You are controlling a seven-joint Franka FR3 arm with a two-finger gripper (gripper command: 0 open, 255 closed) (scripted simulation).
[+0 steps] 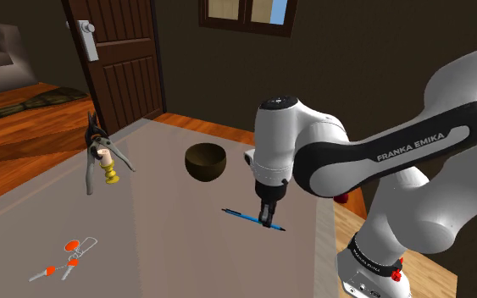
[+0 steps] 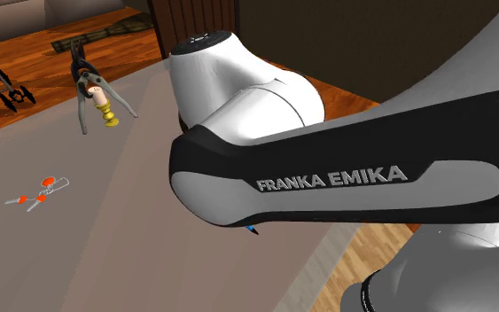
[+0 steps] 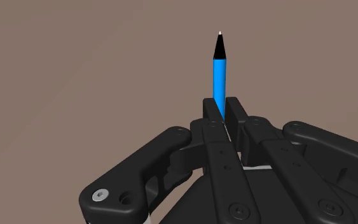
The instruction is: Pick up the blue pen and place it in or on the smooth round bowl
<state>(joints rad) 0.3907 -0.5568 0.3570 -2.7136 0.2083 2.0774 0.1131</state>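
Tool (image 1: 268, 223) pinches the blue pen (image 1: 243, 215) down at the counter (image 1: 169, 250), near the bowl (image 1: 206, 161), so we can lift it.

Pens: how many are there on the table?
1. The pen is clasped in the gripper, right of the bowl in the shoulder view. The arm covers part of the table, so another may be hidden.
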